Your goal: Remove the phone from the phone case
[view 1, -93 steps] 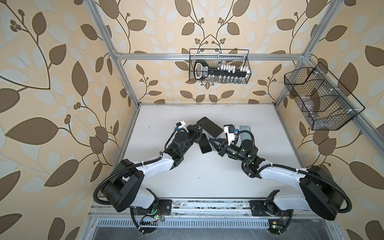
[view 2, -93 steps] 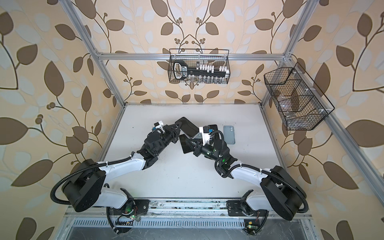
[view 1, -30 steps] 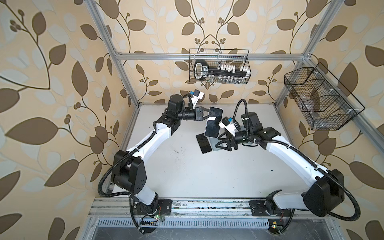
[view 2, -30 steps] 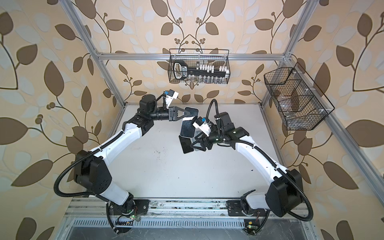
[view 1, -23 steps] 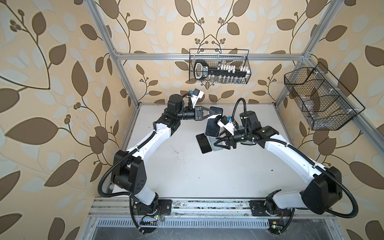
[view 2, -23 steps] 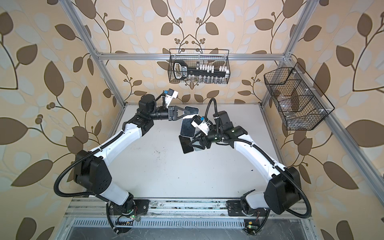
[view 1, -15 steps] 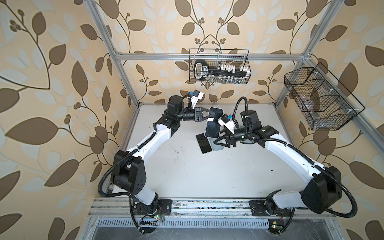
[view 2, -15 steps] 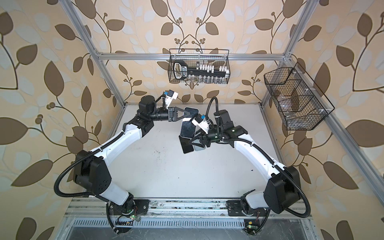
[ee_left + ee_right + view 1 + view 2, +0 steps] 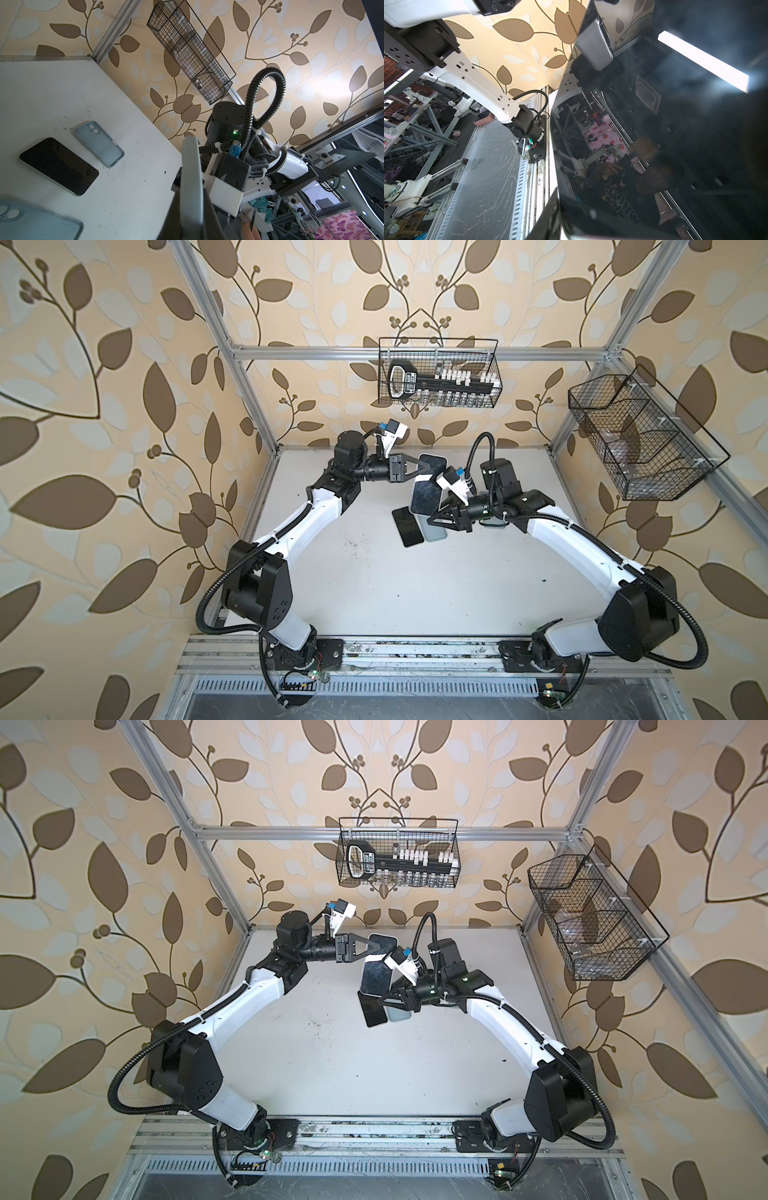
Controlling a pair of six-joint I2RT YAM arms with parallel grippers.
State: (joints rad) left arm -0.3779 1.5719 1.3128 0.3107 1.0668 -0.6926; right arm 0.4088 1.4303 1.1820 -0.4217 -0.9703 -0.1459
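The phone in its pale phone case hangs upright above the table, dark screen toward the front. My left gripper is shut on the case's upper end. In the left wrist view, both fingers pinch its grey edge. My right gripper reaches in from the right and is at the lower end. In the right wrist view, the glossy screen fills the frame, with one finger pressed against the phone's side.
A bare black phone and an empty pale blue case lie on the white table under the held phone. Another pale case lies nearby. Wire baskets hang on the back wall and the right wall.
My right gripper has moved only a little at the phone's lower end. The left gripper keeps the same grip and place.
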